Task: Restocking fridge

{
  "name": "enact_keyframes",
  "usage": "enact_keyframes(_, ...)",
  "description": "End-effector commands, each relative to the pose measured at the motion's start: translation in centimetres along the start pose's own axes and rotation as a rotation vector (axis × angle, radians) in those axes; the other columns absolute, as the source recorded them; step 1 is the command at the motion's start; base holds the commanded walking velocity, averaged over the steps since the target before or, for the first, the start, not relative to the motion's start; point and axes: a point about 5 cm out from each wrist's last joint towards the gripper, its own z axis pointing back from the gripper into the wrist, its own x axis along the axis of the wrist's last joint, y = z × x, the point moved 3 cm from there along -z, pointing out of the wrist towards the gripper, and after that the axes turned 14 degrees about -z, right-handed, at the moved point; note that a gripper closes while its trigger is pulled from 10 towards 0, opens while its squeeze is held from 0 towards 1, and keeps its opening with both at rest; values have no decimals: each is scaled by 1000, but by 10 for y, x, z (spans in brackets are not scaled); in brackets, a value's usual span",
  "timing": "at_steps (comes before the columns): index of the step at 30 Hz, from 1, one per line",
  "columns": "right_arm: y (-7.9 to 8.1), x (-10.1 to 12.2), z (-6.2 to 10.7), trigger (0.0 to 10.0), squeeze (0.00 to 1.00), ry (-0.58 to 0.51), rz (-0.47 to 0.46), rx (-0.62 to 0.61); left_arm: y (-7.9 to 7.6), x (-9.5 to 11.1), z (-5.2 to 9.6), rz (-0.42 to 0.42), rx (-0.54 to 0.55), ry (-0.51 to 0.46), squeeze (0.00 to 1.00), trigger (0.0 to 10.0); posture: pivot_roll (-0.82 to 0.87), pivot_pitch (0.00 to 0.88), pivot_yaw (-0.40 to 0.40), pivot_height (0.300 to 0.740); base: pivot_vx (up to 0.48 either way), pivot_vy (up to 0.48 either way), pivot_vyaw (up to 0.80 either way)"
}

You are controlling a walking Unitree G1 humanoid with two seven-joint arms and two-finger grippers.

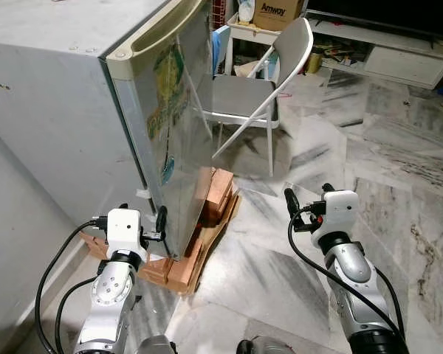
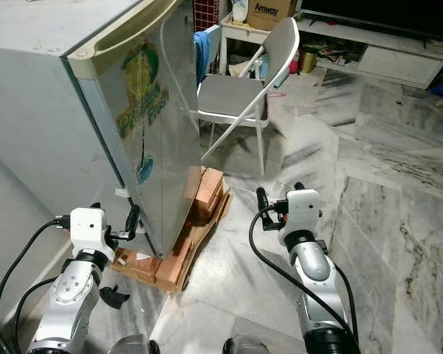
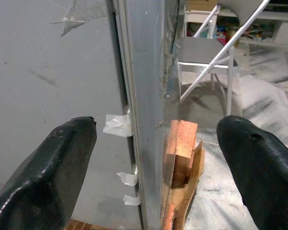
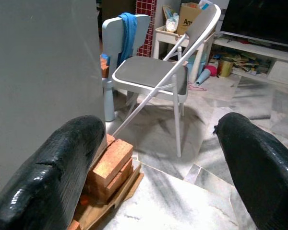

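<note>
fridge [image 1: 81, 110] stands at the robot's left, grey, door [image 1: 179, 125] shut w/ a cream handle strip along the top edge and a green sticker on the front; it sits raised on bricks [image 1: 215, 193] and cardboard on the marble floor [image 1: 340, 147]. left gripper [image 3: 156, 163] is low at the door's bottom corner, fingers spread wide, one finger [image 3: 53, 167] on the fridge's grey side, the other [image 3: 259, 163] out in front of the door, so the door's edge lies between them; not touching as far as i can tell. bits of white tape [image 3: 117, 125] stick along the seam by the edge. right gripper [image 4: 158, 158] hangs over the floor to the right of the fridge, well apart from it, fingers also wide and holding nothing, pointing toward a folding chair [image 1: 255, 88]. chair is grey w/ white frame, just beyond the fridge front. behind it a light blue chair [image 4: 127, 33] w/ a blue cloth over its back, a small white table w/ an amway box [image 1: 277, 13], and a low white tv unit [image 1: 399, 51] further right
</note>
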Motion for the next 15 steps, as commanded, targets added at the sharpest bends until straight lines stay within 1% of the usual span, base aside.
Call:
enact_keyframes(1, -1, 0, -1, 10000, 0, 8, 7, -7, 2, 3, 0, -8, 10, -12, 0, 10000, 25, 18, -26, 740, 0, 0, 0)
enact_keyframes(15, -1, 0, -1, 10000, 0, 8, 7, -7, 2, 3, 0, -8, 10, -12, 0, 10000, 25, 18, -26, 740, 0, 0, 0)
